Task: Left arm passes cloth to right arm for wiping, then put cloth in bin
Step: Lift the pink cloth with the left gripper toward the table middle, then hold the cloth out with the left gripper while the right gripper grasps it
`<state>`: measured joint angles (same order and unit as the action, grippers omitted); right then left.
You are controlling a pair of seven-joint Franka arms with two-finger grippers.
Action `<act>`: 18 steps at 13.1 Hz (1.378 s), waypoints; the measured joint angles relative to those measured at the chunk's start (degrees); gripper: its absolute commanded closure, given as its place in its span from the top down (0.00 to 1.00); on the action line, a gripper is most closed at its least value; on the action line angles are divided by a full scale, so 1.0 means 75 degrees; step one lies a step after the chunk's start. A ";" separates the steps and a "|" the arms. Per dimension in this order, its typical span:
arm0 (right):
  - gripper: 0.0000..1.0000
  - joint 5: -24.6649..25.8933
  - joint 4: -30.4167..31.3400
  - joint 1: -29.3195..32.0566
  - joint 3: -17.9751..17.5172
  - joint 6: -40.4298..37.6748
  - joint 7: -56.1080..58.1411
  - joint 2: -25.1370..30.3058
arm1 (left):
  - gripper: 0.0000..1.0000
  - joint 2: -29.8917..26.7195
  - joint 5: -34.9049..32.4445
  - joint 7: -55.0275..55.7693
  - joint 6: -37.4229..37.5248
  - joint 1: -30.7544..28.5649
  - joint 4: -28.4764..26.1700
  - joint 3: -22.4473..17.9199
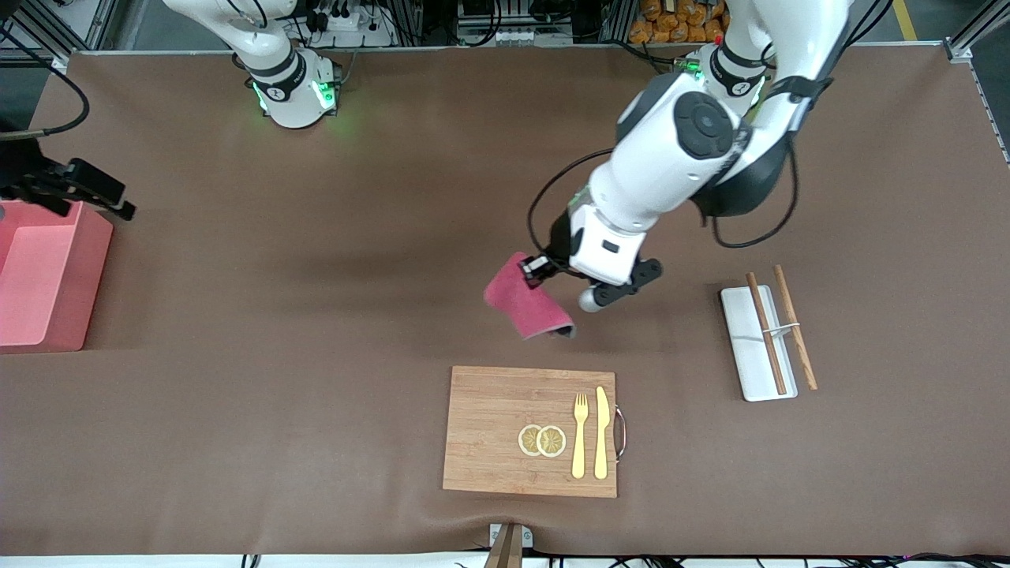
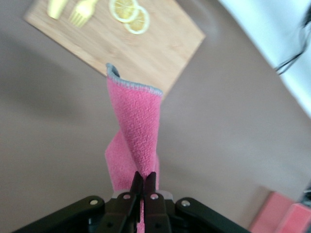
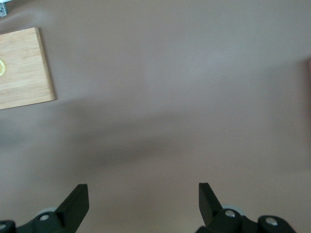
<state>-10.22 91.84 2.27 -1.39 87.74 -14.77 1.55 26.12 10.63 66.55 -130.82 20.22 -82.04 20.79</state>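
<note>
the left gripper [image 1: 539,272], frame centre, pinches the cloth [image 1: 525,300] aloft above the wooden board [image 1: 505,430]; the right gripper [image 3: 144,200], upper-left, waits spread wide.

**Colours on my table**

I see a crimson-magenta cloth [image 1: 525,304] with a grey hem, pinched by my left arm's black gripper [image 2: 144,182]. The bin [image 1: 49,272] is pink, the mat brown [image 1: 316,315]. The board [image 1: 505,426] is pale striped wood carrying yellow cutlery [image 1: 590,434] and lemon slices [image 1: 542,440]. The tray [image 1: 753,343] at its 2 o'clock is white, with brown chopsticks [image 1: 781,327].
</note>
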 measured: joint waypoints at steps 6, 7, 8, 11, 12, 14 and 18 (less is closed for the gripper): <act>1.00 -0.2318 0.0095 -0.1109 -0.0060 0.0197 -0.4845 -0.1183 | 0.00 0.0654 0.0002 0.2251 -0.1511 0.0979 0.0607 0.0000; 1.00 -0.2725 0.0103 -0.1129 -0.0057 0.0306 -0.5077 -0.1464 | 0.00 0.0692 0.0002 0.2543 -0.1584 0.1065 0.0640 0.0000; 1.00 -0.3119 0.0108 -0.1128 -0.0039 0.0422 -0.5261 -0.1743 | 0.00 0.0709 0.0002 0.2796 -0.1615 0.1128 0.0663 0.0000; 1.00 -0.4044 0.0105 -0.1211 -0.0036 0.0852 -0.5834 -0.2364 | 0.00 0.0732 0.0364 0.3190 -0.1643 0.1232 0.0687 0.0005; 1.00 -0.4184 0.0103 -0.1367 -0.0040 0.1078 -0.6109 -0.2475 | 0.00 0.0744 0.0596 0.3190 -0.1656 0.1245 0.0687 0.0005; 1.00 -0.4279 0.0102 -0.1838 -0.0050 0.1662 -0.6734 -0.2618 | 0.00 0.0767 0.0753 0.3212 -0.1692 0.1284 0.0687 0.0006; 0.60 -0.4441 0.0120 -0.2481 -0.0053 0.2581 -0.7266 -0.2982 | 0.00 0.0937 0.1230 0.3359 -0.1939 0.1334 0.0715 0.0007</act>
<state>-43.52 92.74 -16.34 -1.79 107.10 -69.26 -20.81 33.15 19.85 91.74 -145.36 30.23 -76.68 20.85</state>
